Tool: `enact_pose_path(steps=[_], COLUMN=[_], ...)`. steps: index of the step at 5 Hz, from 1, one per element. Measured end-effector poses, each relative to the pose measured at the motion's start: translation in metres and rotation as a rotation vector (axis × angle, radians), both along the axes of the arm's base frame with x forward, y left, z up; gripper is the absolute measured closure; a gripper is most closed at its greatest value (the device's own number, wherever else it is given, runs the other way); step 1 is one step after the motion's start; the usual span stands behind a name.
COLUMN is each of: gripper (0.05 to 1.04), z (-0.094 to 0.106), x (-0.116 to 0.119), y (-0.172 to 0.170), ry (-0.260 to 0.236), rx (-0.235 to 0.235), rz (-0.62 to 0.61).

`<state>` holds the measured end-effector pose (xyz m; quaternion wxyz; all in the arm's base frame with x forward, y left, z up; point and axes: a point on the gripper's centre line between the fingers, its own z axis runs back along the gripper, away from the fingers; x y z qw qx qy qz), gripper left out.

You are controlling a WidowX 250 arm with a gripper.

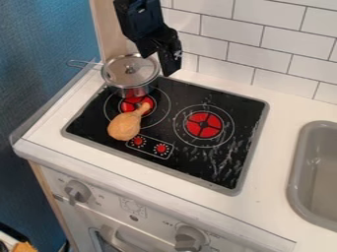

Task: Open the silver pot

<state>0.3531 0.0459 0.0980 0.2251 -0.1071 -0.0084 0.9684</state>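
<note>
One silver pot (133,91): upright at the rear left of the stove top (222,181), partly over the burner ring, as a pan would be set to cook; unopened.
Lid (116,74): seated on the rim, covering the mouth; judged the part to be lifted.
Lid knob (129,69): uppermost, near the middle, the likely place to grip.
Pot handle (82,64): extends to the left, on the far side from the gripper (160,63), which leaves the right-hand approach free of it.
Gripper: pointed downward above and beside the pot's right side, black, well placed for the lid, though it seems to need a shift left to line up with the knob. Whether open or shut, cannot be told; no item seen in its hold.
Toy drumstick (124,126): bulb to the front, narrow end over the red burner disc (126,107), as if cooking; it lies in front of the pot, apart from the lid's upward path.
Pot, concealed: contents, under the lid; rear wall, behind the body.
Arm (139,17): upper part cut off at the top edge.
Sink (297,172): cut off at the right edge.
Orange item (25,247), lower left corner: mostly cut off; nature uncertain.
</note>
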Motion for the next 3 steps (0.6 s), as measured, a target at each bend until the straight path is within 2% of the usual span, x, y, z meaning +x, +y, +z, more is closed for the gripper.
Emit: enact_pose_path(steps=[1, 2, 3], gripper=[0.083, 0.083, 0.083], z=[-0.013, -0.01, -0.003], x=[-0.002, 0.004, 0.004], y=[0.0, 0.023, 0.043], ry=[0.038, 0.045, 0.041], rx=[-0.007, -0.003, 0.022], rz=[0.01, 0.16, 0.248])
